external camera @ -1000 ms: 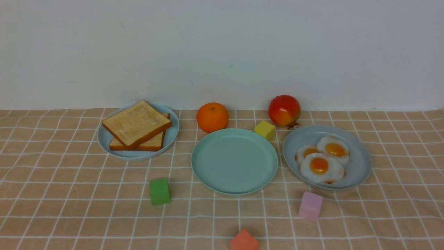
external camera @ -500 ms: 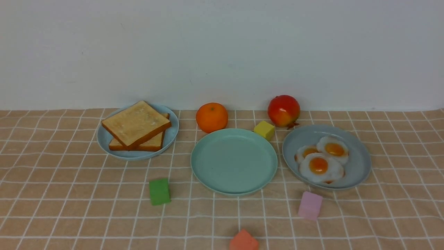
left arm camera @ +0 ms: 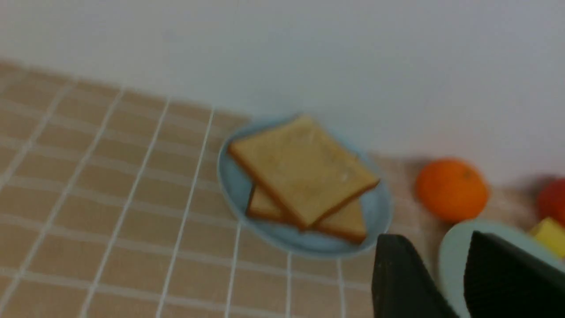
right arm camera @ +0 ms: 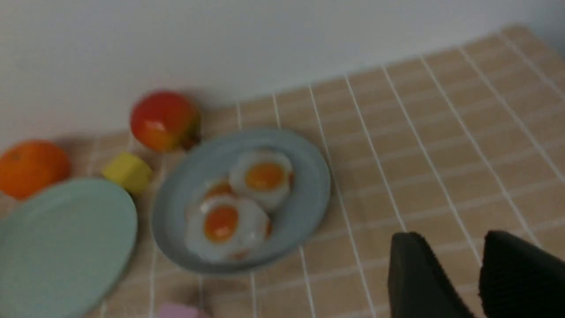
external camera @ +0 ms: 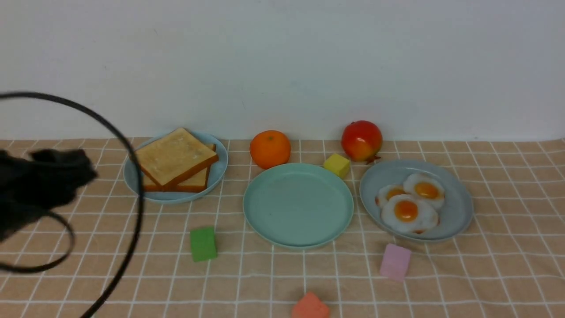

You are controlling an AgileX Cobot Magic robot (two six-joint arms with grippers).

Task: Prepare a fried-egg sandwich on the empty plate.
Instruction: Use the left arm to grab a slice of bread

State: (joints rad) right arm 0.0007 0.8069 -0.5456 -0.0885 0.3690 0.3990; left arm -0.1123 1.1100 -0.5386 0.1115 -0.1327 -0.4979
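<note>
Two toast slices [external camera: 174, 157] lie stacked on a pale sky-blue plate [external camera: 219, 170] at the back left. The mint-green plate [external camera: 298, 205] sits empty in the middle. Three fried eggs [external camera: 406, 211] lie on a grey-blue plate [external camera: 457, 207] on the right. My left arm [external camera: 44, 183] shows as a black blur at the left edge, left of the toast. In the left wrist view my left gripper [left arm camera: 435, 238] is open and empty, short of the toast [left arm camera: 302, 170]. In the right wrist view my right gripper [right arm camera: 450, 236] is open and empty, apart from the eggs [right arm camera: 220, 223].
An orange [external camera: 270, 149], a red fruit [external camera: 361, 140] and a yellow block [external camera: 337, 165] stand behind the mint plate. A green block [external camera: 203, 243], a pink block [external camera: 395, 261] and a red-orange block [external camera: 310, 307] lie in front. A wall closes the back.
My left arm and its cables have come into the front view from the left edge. The toast, eggs and plates have not moved.
</note>
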